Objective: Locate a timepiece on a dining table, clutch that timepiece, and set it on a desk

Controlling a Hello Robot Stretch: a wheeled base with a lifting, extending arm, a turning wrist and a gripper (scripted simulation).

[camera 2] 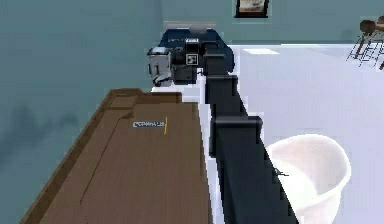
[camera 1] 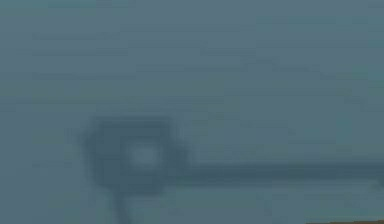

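Note:
A brown wooden tabletop (camera 2: 130,160) takes up the arm side view's lower left. On it lies a small flat pale thing (camera 2: 149,124), too small to name. The dark arm (camera 2: 235,135) rises along the table's right edge. At the arm's far end, past the table's far corner, is the gripper (camera 2: 163,66), with a small grey and white blob at it and a dark blue piece of furniture (camera 2: 205,42) right behind. I cannot tell whether the gripper holds anything.
A blue-grey wall (camera 1: 190,70) stands close ahead in the forward view. A white round tub-like thing (camera 2: 312,170) sits by the arm at lower right. Pale floor (camera 2: 300,90) stretches beyond to thin chair legs (camera 2: 368,45) and a framed picture (camera 2: 252,7).

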